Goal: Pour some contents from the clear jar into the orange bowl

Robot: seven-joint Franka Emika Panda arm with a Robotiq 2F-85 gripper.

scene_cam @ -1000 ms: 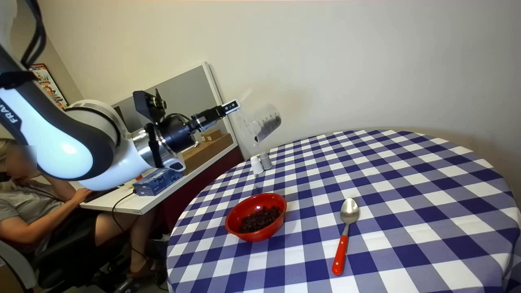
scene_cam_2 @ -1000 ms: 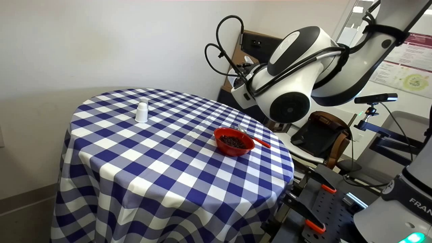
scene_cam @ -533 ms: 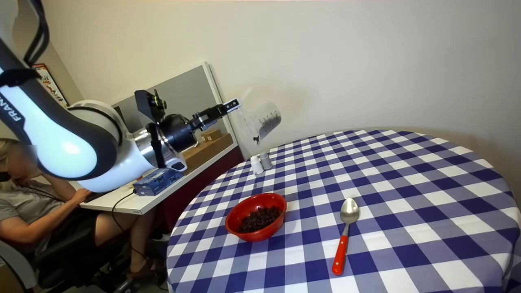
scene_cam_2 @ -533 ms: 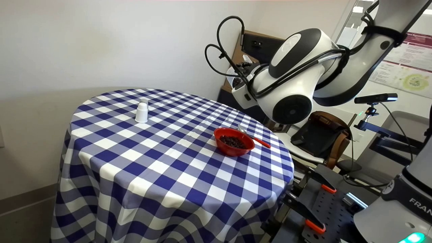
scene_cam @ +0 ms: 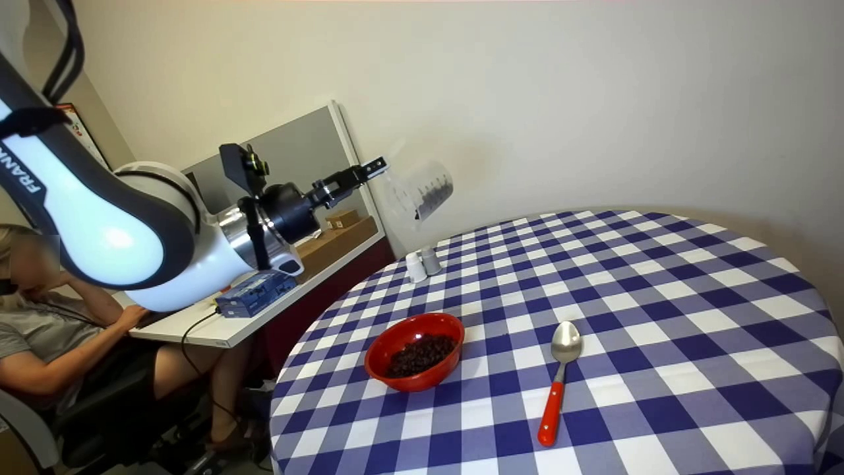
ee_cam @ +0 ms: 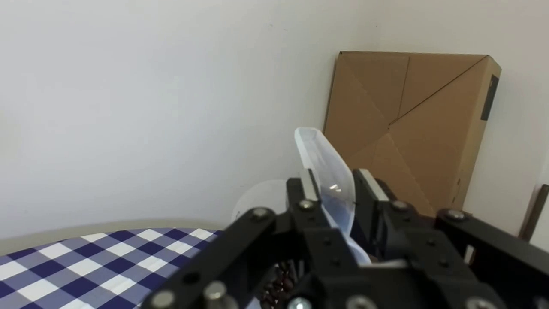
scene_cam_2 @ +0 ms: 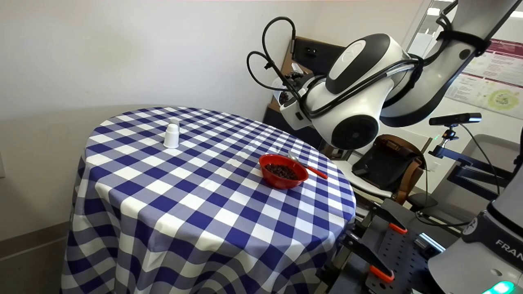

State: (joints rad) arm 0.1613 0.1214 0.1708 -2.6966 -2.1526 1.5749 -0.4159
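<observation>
The clear jar (scene_cam: 432,185) is a transparent measuring cup with marks and dark beans inside. It hangs tilted in the air, beyond and above the orange bowl in an exterior view. My gripper (scene_cam: 379,167) is shut on its clear handle (ee_cam: 330,169), which stands between the pads in the wrist view. There the gripper (ee_cam: 339,184) hides most of the cup; some beans (ee_cam: 279,285) show below the left finger. In an exterior view the arm partly hides the cup (scene_cam_2: 278,92). The red-orange bowl (scene_cam: 414,384) sits upright on the table with dark beans in it; it also shows here (scene_cam_2: 282,183).
A spoon with a red-orange handle (scene_cam: 552,412) lies beside the bowl on the checkered tablecloth (scene_cam: 633,316). White and grey shakers (scene_cam: 415,267) stand at the table's far side. A cardboard box (ee_cam: 411,120) leans against the wall. A person (scene_cam: 39,343) sits at a desk.
My gripper and the held cup have risen slightly, and the arm has shifted a little. The bowl, spoon and shakers have not moved.
</observation>
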